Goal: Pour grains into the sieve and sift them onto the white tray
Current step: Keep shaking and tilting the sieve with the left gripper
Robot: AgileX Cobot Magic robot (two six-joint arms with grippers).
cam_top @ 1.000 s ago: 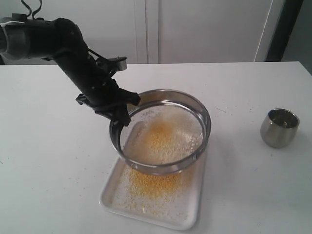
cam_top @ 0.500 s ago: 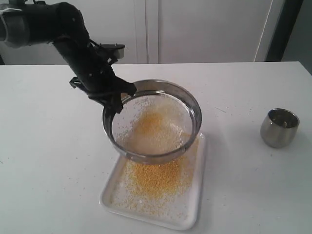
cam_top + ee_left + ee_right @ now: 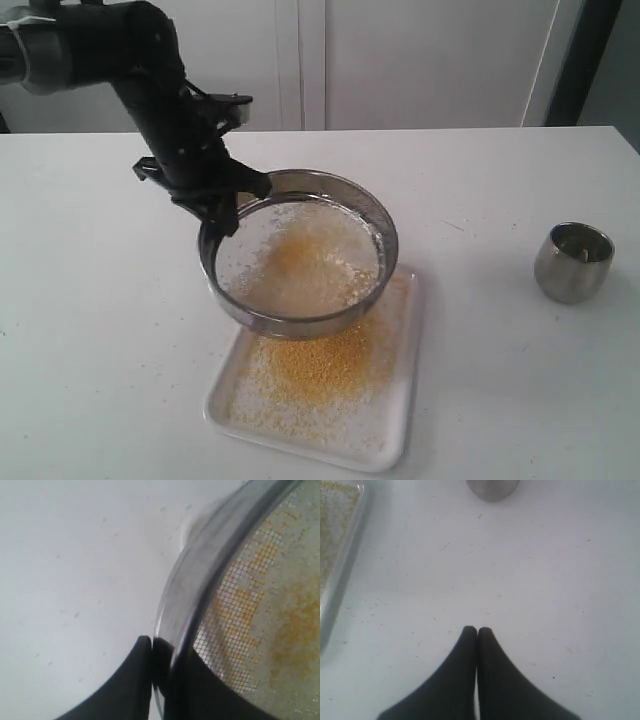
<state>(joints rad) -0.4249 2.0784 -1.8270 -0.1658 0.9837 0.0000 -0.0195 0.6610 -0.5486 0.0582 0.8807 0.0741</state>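
Grains (image 3: 300, 255) lie in your sieve (image 3: 300, 322), held at centre frame over the white tray (image 3: 400, 410), where more yellow ones are scattered. Your left claw (image 3: 225, 208) grasps the sieve's rim at its upper left. Your right claw (image 3: 477, 630) is clenched on nothing above the tabletop (image 3: 545, 580). A steel cup (image 3: 573, 262) stands at right.

sieve (image 3: 292, 322): 1 | white tray (image 3: 404, 400): 1 | steel cup (image 3: 573, 262): 1 | tools: 2 (left tool (image 3: 152, 645), right tool (image 3: 477, 629))
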